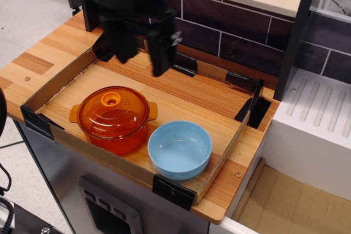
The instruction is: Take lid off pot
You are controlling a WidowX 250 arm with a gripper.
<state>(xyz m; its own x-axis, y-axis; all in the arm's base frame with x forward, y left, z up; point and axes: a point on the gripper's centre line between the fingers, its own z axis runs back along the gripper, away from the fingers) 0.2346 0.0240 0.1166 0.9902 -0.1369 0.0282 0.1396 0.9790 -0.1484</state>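
Observation:
The orange glass lid (112, 108) with its ring knob sits closed on the orange two-handled pot (116, 135) at the front left of the cardboard tray. My black gripper (143, 65) hangs in the air above and behind the pot, a little to its right, blurred by motion. Its two fingers point down with a wide gap between them, open and empty. It touches nothing.
A light blue bowl (180, 149) stands right of the pot, close to it. A low cardboard tray wall (55, 82) with black taped corners rings the wooden work area. A dark brick wall (236, 36) is behind, a white ribbed unit (318, 113) to the right.

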